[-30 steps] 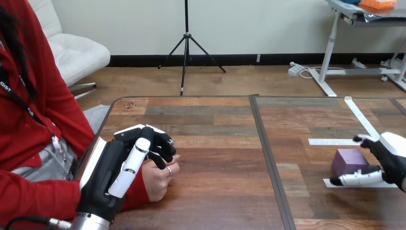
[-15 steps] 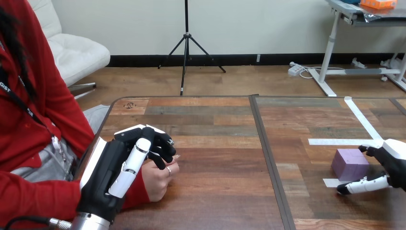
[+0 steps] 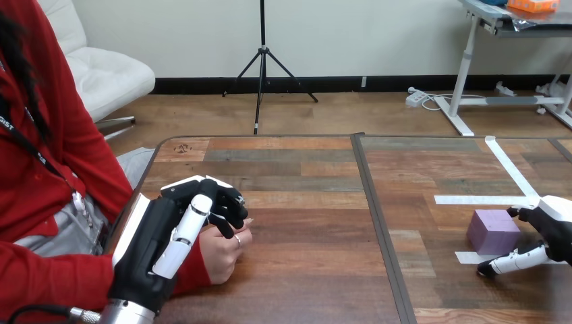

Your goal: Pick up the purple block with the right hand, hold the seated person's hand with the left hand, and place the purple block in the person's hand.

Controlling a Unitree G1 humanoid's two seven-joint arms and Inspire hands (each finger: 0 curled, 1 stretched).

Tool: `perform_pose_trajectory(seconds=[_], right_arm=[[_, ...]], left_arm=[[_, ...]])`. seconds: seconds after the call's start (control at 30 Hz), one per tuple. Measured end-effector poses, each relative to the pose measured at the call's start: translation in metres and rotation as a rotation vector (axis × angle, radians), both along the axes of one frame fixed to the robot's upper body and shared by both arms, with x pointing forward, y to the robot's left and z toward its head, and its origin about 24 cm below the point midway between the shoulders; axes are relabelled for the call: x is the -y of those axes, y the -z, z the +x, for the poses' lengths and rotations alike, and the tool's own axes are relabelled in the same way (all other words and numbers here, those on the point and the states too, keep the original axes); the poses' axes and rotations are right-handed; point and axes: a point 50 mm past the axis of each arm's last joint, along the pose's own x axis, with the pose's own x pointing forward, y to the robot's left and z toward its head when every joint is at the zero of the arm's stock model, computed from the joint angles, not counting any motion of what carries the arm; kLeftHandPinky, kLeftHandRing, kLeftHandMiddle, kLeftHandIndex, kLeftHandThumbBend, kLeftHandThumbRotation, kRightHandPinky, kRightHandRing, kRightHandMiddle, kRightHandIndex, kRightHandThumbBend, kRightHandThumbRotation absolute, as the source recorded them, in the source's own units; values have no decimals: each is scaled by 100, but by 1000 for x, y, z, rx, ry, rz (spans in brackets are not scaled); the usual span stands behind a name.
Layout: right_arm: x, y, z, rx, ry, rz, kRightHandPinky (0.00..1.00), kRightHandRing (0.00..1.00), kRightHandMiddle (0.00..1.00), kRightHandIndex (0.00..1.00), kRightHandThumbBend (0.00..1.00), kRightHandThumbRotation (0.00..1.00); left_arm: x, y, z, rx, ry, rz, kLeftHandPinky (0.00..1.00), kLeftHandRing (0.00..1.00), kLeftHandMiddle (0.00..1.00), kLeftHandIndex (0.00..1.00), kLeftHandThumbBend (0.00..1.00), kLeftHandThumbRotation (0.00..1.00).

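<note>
Small light-purple cube block (image 3: 494,229) sat on the wood-plank desk (image 3: 303,270) at far right, beside white tape strips (image 3: 472,200). Robot's right hand (image 3: 553,233) flanked it, spread apart: fingers by the block's far corner, thumb off its near side, neither pressing. Robot's left hand (image 3: 168,236) lay over the person's hand (image 3: 222,253) near the desk's left edge, fingers curled round it. Step judged to be the grasp: reach further over the block, meet opposite faces squarely, close evenly before lifting, lest it twist out. Only receptacle was the person's hand, loosely fisted; contents could not be told.
</note>
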Motion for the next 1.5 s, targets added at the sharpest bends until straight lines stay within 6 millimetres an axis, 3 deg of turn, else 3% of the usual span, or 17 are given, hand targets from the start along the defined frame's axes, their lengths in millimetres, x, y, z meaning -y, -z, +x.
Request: perform_pose_trajectory(seconds=[0.33,0.87,1.5], right_arm=[[-1,-4,5,21,-2,-13,92,94,94,93,100,28],[-2,-2,6,49,16,-25,84,96,99,97,100,27],[-3,-3,9,46,22,-29,82,96,100,98,100,26]], left_arm=[[-1,0,0,-4,-2,-4,39,47,50,48,31,86],[-1,0,0,-3,5,2,39,47,50,48,29,88],[-1,-1,1,0,8,4,40,46,49,48,30,88]])
